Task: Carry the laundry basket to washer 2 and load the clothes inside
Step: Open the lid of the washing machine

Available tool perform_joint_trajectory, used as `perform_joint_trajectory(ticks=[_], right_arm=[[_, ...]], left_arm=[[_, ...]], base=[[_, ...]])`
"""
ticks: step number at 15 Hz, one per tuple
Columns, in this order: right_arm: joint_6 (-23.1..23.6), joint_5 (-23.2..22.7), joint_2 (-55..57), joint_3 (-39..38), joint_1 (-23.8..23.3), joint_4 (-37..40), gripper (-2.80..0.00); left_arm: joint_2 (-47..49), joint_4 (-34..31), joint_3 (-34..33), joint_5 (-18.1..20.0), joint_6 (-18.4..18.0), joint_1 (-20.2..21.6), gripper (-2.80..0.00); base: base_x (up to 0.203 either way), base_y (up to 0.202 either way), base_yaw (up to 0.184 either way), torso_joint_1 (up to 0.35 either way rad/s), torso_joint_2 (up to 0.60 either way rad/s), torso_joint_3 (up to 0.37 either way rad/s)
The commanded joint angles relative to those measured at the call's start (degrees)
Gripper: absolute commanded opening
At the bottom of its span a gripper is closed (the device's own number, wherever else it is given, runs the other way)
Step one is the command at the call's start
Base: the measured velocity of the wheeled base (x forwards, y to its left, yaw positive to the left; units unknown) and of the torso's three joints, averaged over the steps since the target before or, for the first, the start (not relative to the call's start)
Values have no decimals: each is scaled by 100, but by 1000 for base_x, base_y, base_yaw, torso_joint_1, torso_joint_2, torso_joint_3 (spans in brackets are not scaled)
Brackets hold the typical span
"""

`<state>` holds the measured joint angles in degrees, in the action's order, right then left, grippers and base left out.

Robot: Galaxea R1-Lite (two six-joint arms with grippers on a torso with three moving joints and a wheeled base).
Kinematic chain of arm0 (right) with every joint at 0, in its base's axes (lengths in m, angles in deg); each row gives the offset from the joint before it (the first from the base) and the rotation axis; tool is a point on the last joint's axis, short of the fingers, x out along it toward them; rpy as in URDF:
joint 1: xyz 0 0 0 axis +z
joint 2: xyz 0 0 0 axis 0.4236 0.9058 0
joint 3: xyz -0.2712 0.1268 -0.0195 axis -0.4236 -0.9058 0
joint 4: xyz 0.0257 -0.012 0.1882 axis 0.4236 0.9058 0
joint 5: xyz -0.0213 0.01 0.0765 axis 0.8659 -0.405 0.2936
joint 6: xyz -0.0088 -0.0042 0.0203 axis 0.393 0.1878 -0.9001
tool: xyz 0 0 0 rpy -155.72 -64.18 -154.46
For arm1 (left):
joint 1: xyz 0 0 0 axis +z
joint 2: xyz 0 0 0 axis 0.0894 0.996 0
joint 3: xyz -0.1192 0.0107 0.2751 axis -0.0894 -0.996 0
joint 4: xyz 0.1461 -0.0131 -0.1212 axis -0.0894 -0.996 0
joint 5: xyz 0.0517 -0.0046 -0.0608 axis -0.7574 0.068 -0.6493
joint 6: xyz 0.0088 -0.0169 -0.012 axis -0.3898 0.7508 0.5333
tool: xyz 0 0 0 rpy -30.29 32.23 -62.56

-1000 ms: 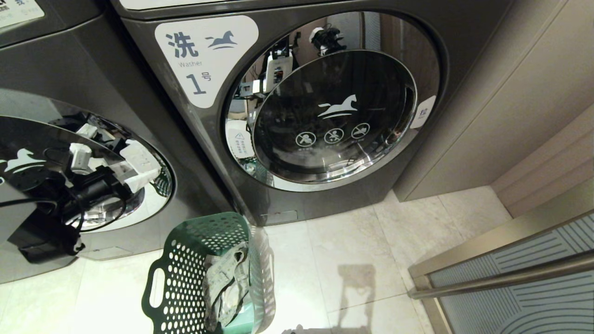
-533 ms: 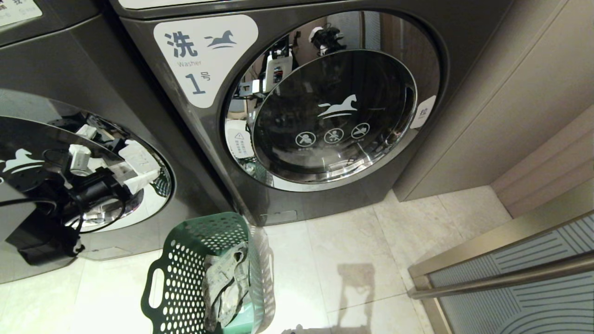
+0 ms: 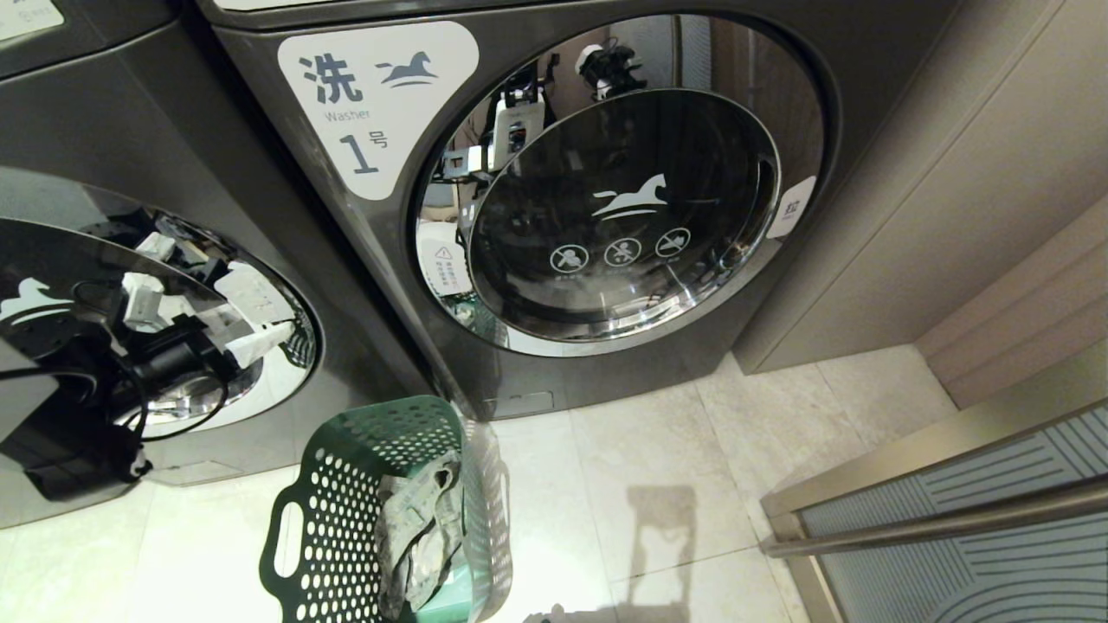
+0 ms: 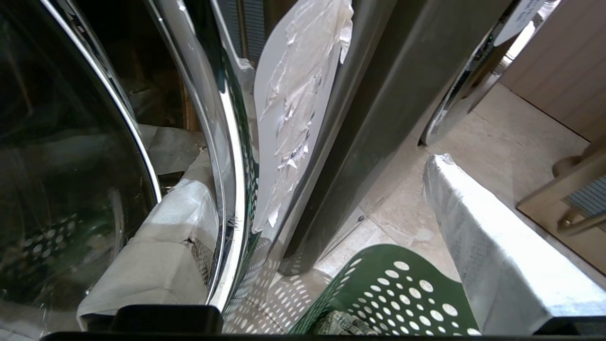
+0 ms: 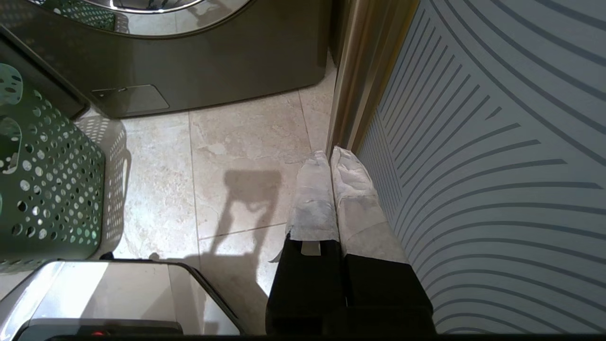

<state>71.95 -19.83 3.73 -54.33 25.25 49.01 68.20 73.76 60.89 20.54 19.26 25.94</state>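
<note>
Laundry basket stands on the tiled floor nearest the camera, clothes bundled inside it against the right wall. Right gripper hangs low by the striped glass door, fingers pressed together, holding nothing. Left gripper, fingers spread wide and empty, is up at the chrome door rim of the left washer, with washer 1 behind the basket, door closed.

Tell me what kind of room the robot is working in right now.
Most likely a shared laundry room or laundromat. Two dark grey front-load washers stand side by side; one carries a numbered label reading Washer 1. A green laundry basket with clothes sits on the tiled floor.
</note>
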Motion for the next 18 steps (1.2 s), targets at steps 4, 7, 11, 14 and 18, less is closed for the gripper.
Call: perform_joint_trajectory(ticks=[4, 7, 11, 14, 18], right_arm=[[4, -5, 9, 0, 0, 0, -280], [4, -2, 9, 0, -1, 0, -280], [4, -2, 9, 0, -1, 0, -280], [4, -2, 9, 0, 0, 0, -280], [4, -2, 9, 0, 8, 0, -280]], left_arm=[[-92, 49, -39, 357, 6, -27, 0], [-83, 49, -39, 359, 6, -208, 0], [-83, 49, -84, 359, -11, -349, 0], [-118, 49, -268, 422, -21, -349, 0], [-181, 49, -474, 550, -108, -395, 0]], base=[[0, 0, 0, 0, 0, 0], [0, 0, 0, 0, 0, 0], [0, 0, 0, 0, 0, 0], [0, 0, 0, 0, 0, 0], [0, 0, 0, 0, 0, 0]])
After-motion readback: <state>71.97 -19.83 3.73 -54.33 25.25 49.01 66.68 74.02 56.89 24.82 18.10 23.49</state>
